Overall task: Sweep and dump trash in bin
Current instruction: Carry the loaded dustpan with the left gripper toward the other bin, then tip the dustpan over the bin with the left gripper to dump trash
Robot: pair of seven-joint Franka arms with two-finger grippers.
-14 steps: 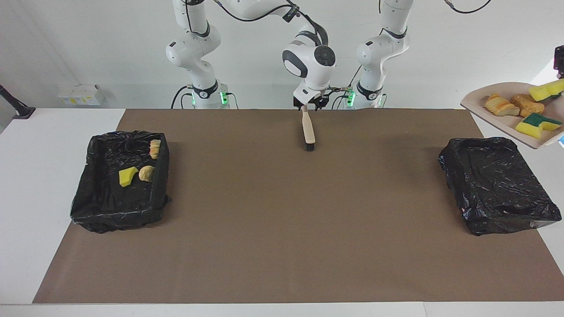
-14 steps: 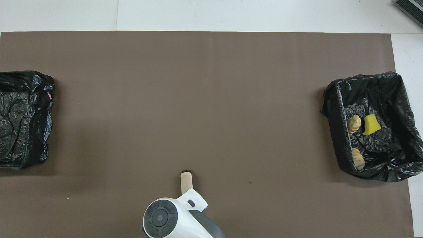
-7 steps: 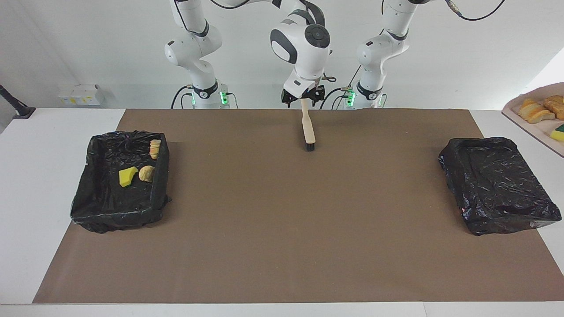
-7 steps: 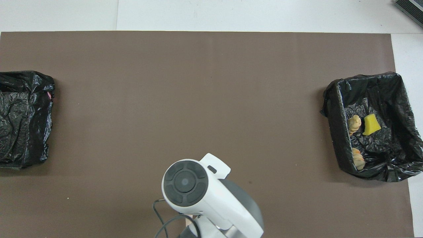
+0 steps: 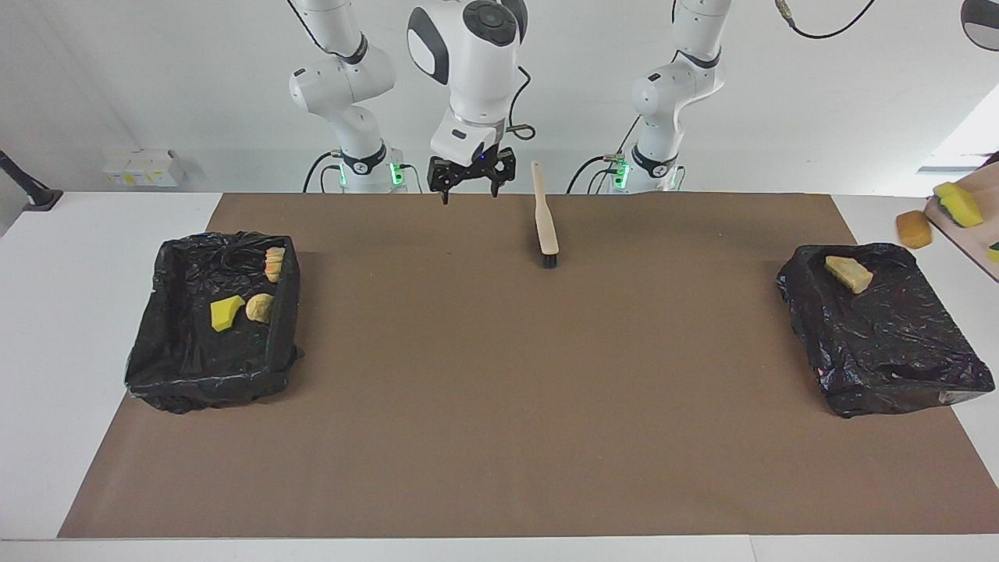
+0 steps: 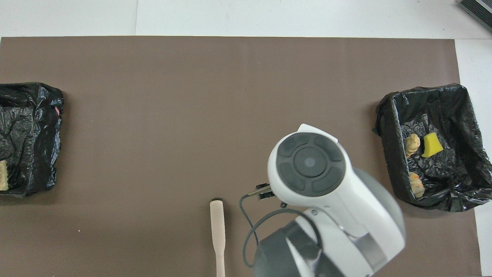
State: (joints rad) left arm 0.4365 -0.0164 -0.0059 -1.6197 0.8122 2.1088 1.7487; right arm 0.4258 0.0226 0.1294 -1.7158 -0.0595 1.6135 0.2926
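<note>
The right tool (image 5: pixel 468 181) hangs spread and empty over the counter (image 5: pixel 499 406) near the robots, beside the brush (image 5: pixel 545 221), which lies flat and untouched. Three scraps (image 5: pixel 227 311) lie in the bin (image 5: pixel 160 351) at the right arm's end. One chunk (image 5: pixel 849 274) lies in the other bin (image 5: pixel 897 367); more fall from the dustpan (image 5: pixel 985 234) above it.

Two bins (image 5: pixel 215 320) (image 5: pixel 882 328), one brush (image 5: pixel 545 215)
</note>
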